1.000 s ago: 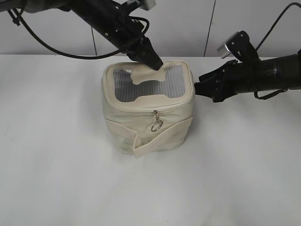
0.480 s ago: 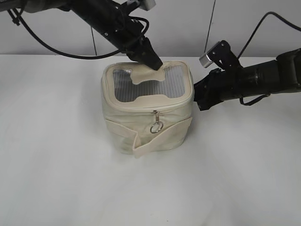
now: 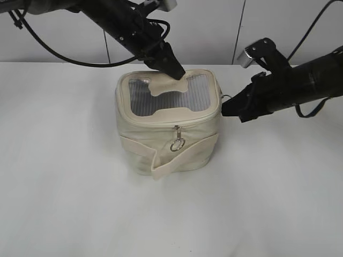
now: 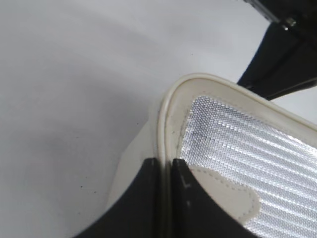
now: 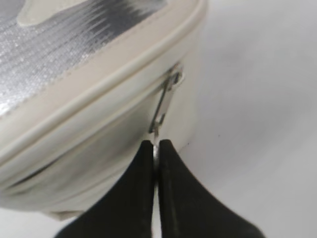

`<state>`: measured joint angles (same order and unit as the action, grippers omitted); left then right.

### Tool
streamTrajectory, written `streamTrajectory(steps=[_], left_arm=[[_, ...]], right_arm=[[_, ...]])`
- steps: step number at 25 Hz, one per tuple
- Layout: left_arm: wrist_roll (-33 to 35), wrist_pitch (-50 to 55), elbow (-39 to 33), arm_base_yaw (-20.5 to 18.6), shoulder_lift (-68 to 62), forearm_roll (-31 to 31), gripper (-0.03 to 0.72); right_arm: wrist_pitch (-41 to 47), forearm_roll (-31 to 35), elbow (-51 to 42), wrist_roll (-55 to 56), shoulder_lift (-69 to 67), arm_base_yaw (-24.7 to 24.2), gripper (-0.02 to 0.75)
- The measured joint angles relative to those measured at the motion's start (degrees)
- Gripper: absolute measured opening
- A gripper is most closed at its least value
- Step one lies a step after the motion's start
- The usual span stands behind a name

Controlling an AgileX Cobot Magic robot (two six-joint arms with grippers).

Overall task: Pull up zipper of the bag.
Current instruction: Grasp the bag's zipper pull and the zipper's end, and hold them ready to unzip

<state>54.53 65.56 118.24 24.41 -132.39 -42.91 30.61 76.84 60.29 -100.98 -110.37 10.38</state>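
A cream fabric bag (image 3: 169, 126) with a silver mesh lid stands on the white table. My left gripper (image 3: 177, 70) is shut on the piped rim of the lid at the bag's back edge; in the left wrist view (image 4: 165, 166) the rim runs between the fingers. My right gripper (image 3: 225, 108) is at the bag's right side, shut on a metal zipper pull (image 5: 165, 106), which runs into the fingertips in the right wrist view (image 5: 156, 146). A second zipper pull with a ring (image 3: 178, 141) hangs on the bag's front.
The white table (image 3: 69, 187) stretches around the bag. A grey panelled wall (image 3: 214, 27) stands behind. A loose cream strap (image 3: 177, 160) wraps the bag's front lower part.
My right arm has swung: it dipped and closed in on the bag's right side, then shifted slightly sideways, with the pull ring now showing at its tip. The left gripper and bag have stayed put.
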Motion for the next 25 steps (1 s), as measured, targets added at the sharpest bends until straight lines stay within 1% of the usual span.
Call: streamTrajectory(steps=[2, 8, 15, 17, 20, 25], left_arm=[[-0.7, 0.0, 0.0, 0.0, 0.0, 0.05, 0.04], [-3.74, -0.15, 0.0, 0.15, 0.0, 0.23, 0.04], [-9.71, -1.32, 0.0, 0.29, 0.0, 0.52, 0.039], [-11.65, -1.65, 0.0, 0.48, 0.0, 0.52, 0.039], [-13.58, -1.91, 0.0, 0.66, 0.0, 0.52, 0.039], [-16.25, -2.5, 0.0, 0.56, 0.0, 0.91, 0.039]], right_arm=[[0.0, -2.42, -1.99, 3.4, 1.99, -0.47, 0.008], [-0.63, -2.38, -10.53, 7.16, 9.55, -0.64, 0.008], [2.91, -6.29, -18.26, 16.27, 19.18, -0.64, 0.008], [4.52, -6.3, -20.26, 17.95, 21.23, -0.19, 0.008], [4.02, -5.79, -21.57, 21.14, 22.35, 3.45, 0.008], [-4.39, 1.09, -20.32, 22.71, 20.12, 17.04, 0.008]])
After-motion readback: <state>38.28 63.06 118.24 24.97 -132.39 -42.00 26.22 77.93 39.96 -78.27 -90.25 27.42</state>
